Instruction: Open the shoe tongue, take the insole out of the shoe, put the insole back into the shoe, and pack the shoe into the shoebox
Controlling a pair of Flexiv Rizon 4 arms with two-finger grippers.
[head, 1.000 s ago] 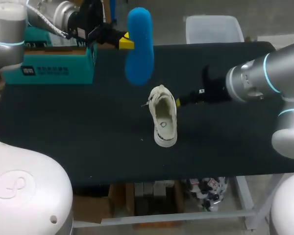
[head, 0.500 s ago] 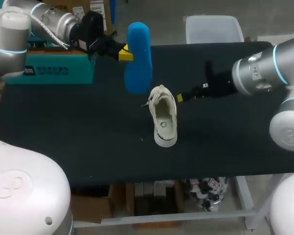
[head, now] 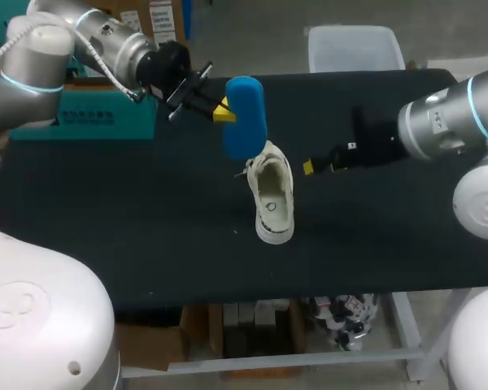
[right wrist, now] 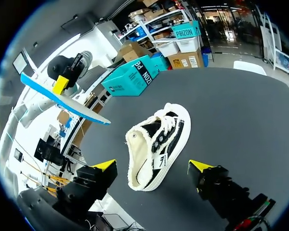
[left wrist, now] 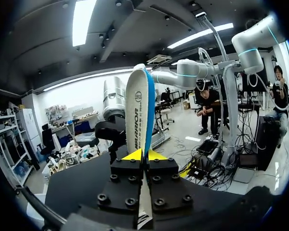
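Our left gripper [head: 221,111] pinches the long blue foam insole [head: 245,116] near its middle, with both yellow tips pressed on its two faces. It holds the insole in the air above the black table [head: 146,211], apart from the shoe. The white canvas shoe [head: 271,193] lies near the middle of the table. Our right gripper [head: 309,167] is just beside the shoe, jaws spread wide and holding nothing. The teal cardboard shoebox [head: 106,122] stands at the far left edge.
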